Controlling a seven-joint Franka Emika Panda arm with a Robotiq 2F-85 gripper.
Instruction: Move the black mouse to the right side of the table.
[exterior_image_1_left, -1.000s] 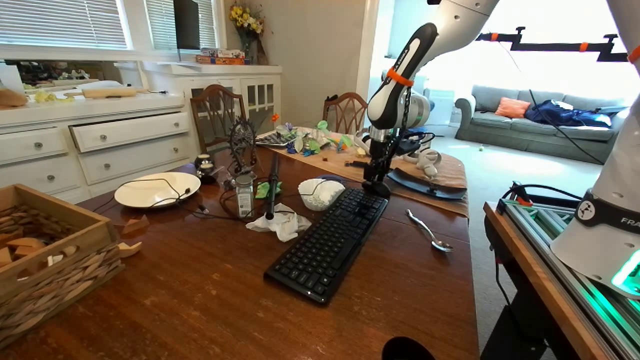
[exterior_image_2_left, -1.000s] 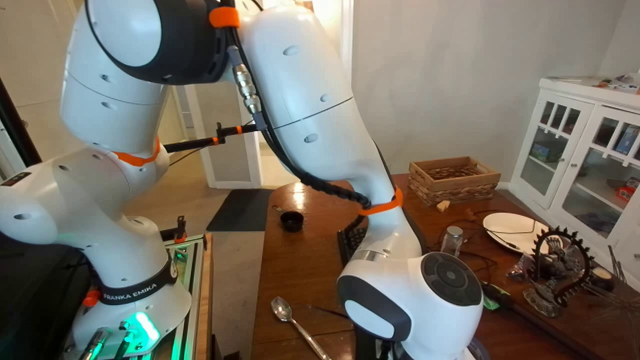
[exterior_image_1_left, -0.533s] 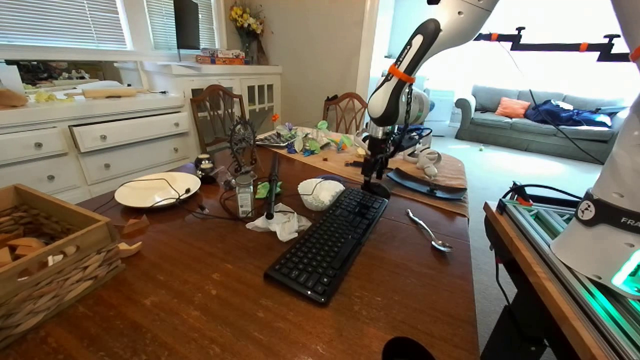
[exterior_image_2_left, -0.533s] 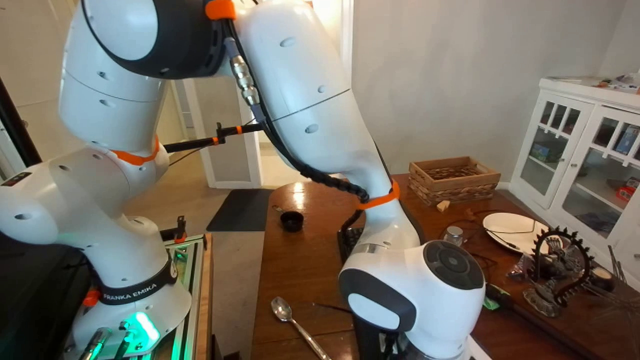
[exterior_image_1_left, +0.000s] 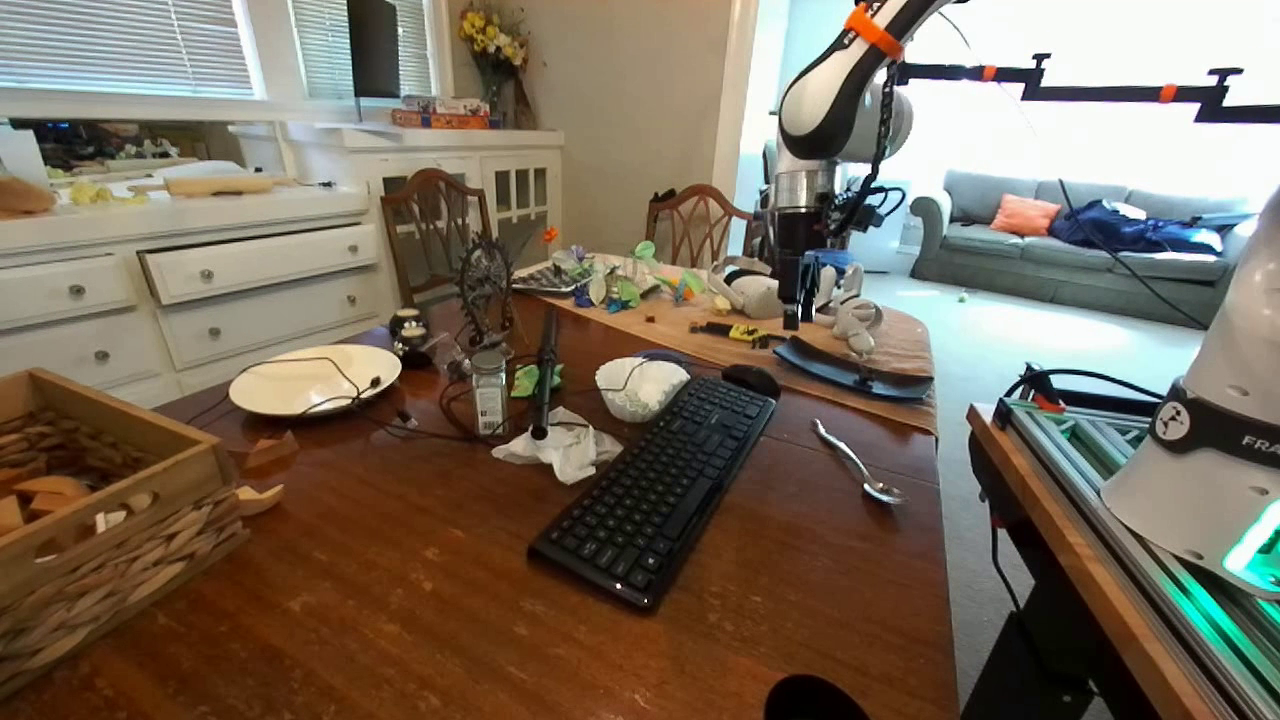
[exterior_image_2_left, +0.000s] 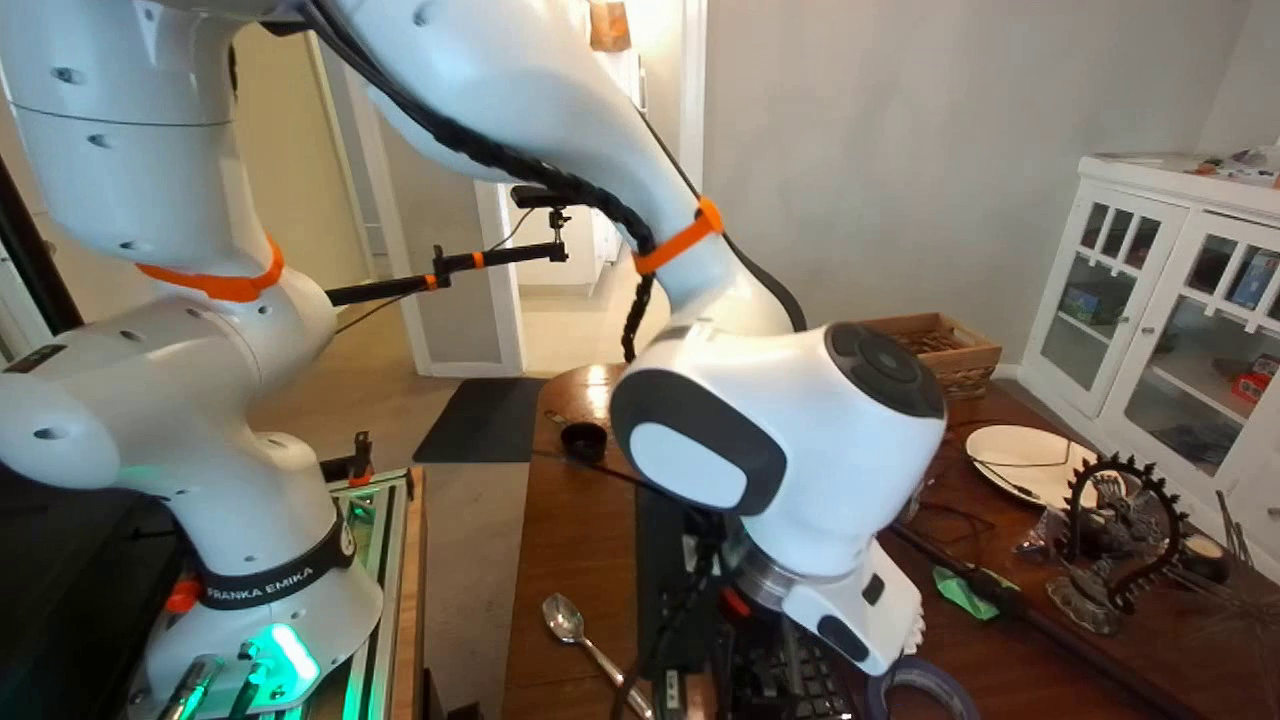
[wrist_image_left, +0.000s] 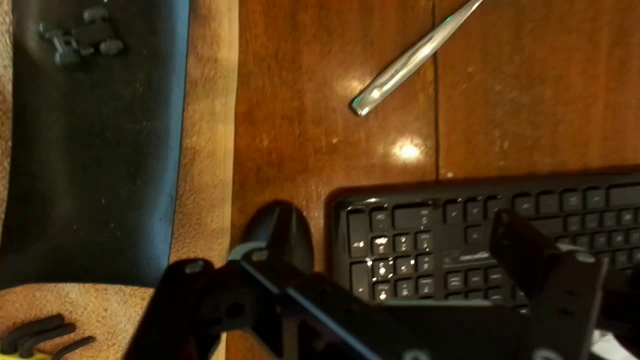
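Observation:
In an exterior view the black mouse (exterior_image_1_left: 752, 380) rests on the reddish-brown table (exterior_image_1_left: 420, 560), just off the far end of the keyboard. My gripper (exterior_image_1_left: 798, 312) hangs above and slightly to the right of it there, apart from it. The wrist view shows the gripper (wrist_image_left: 394, 220) with wide-spread fingers (wrist_image_left: 522, 247) and nothing held between them. One finger overlaps the mouse (wrist_image_left: 300, 237) in that view and hides part of it. Below the jaws lies the keyboard's number-pad end. The arm hides the mouse in an exterior view where the hand (exterior_image_2_left: 760, 480) is large.
The long black keyboard (exterior_image_1_left: 660, 490) lies close to the mouse. A spoon (exterior_image_1_left: 860, 465), a curved black tray (exterior_image_1_left: 850, 370) and a white bowl (exterior_image_1_left: 640, 388) are nearby. A dark cup (exterior_image_2_left: 583, 441) sits near the table's end. Farther off stand a plate (exterior_image_1_left: 315, 380) and a basket (exterior_image_1_left: 120, 500).
My gripper was down at the mouse; it has risen off it and shifted right in an exterior view. The mouse stays about where it was, now uncovered.

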